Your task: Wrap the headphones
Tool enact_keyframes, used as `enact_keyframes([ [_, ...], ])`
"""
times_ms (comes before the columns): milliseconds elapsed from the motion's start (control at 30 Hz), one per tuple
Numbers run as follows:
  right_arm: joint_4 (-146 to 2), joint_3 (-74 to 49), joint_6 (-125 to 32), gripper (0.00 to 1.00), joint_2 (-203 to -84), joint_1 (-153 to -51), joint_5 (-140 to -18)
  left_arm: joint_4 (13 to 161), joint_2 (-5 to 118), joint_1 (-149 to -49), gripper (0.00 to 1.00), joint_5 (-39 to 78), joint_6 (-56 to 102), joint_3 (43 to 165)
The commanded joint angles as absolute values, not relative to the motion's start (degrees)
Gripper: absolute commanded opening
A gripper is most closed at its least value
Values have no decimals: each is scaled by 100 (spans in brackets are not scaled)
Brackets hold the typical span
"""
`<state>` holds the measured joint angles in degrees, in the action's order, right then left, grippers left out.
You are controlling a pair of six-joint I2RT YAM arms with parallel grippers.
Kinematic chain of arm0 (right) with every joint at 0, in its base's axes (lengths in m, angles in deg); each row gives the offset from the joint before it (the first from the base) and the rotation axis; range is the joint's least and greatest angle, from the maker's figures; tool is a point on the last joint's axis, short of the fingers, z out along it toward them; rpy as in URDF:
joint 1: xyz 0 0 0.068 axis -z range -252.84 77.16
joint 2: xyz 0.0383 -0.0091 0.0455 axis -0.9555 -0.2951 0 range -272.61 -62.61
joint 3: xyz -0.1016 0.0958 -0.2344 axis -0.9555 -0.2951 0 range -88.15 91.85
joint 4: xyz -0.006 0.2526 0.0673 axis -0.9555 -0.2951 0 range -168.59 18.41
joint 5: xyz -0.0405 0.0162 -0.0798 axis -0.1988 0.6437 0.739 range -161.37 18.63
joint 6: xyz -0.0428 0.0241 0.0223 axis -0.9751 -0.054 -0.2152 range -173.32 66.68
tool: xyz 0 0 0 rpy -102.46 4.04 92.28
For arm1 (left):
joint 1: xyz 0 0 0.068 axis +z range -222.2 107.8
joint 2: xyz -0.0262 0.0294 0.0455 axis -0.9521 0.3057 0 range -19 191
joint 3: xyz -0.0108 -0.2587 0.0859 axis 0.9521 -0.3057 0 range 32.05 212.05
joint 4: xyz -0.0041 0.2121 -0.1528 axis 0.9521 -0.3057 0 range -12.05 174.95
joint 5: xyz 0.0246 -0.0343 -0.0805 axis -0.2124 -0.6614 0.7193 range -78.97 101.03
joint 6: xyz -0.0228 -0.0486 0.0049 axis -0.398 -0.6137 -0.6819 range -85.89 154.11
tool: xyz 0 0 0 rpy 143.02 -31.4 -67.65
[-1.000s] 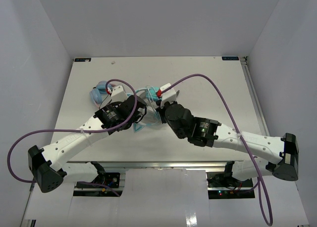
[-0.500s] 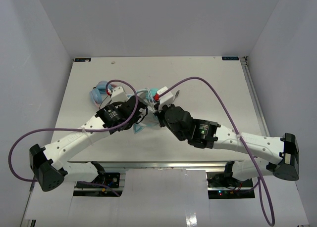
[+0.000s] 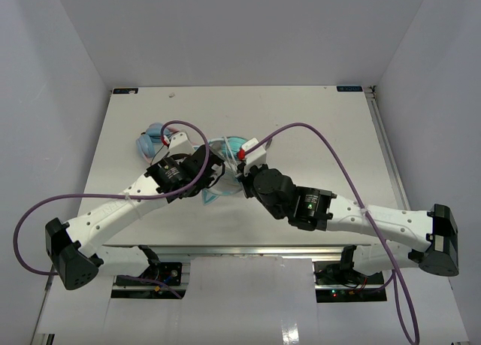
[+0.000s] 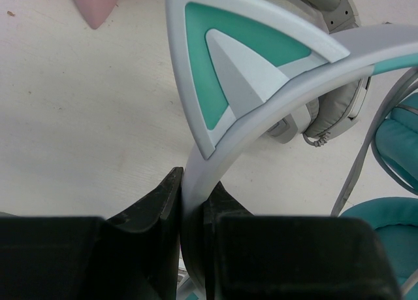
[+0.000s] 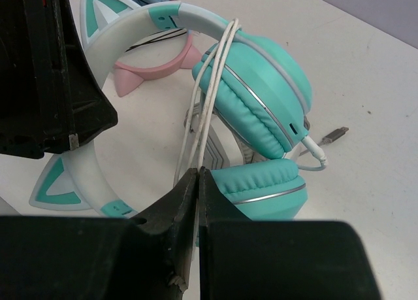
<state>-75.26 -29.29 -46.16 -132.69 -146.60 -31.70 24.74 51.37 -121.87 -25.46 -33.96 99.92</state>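
Note:
The teal headphones stand at the table's middle between both grippers. In the right wrist view their turquoise ear cups lie pressed together, and the pale headband with cat-ear points arches left. The thin whitish cable runs in several strands over the headband down to my right gripper, which is shut on it. The cable's plug end lies on the table. My left gripper is shut on the headband just below a cat ear. From above, the left gripper and right gripper are close together.
Light-blue-and-pink headphones lie left of the teal ones; their pink ears show in the right wrist view. Larger grey-white headphones lie under the teal ones. Purple arm cables loop above the table.
My right gripper has drawn slightly toward the near side with the cable in it. The left gripper stays on the headband, almost unmoved.

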Motion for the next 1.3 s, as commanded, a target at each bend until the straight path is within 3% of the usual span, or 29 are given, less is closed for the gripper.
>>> enact_keyframes([
  [0,-7467,-3049,-4541,8,-13175,-14752,-3132,3025,4947,-12150,0,-2660,-3707,10252],
  [467,-7438,-2894,-4611,10,-13116,-14746,-3006,3485,4991,-12150,0,-2450,-3286,10113],
  [933,-7496,-2862,-4593,26,-12909,-14752,-2904,3477,4964,-12153,0,-2521,-3210,10110],
  [1267,-7662,-2827,-4602,26,-12487,-14755,-2704,3524,5056,-12150,0,-2537,-3220,10082],
])
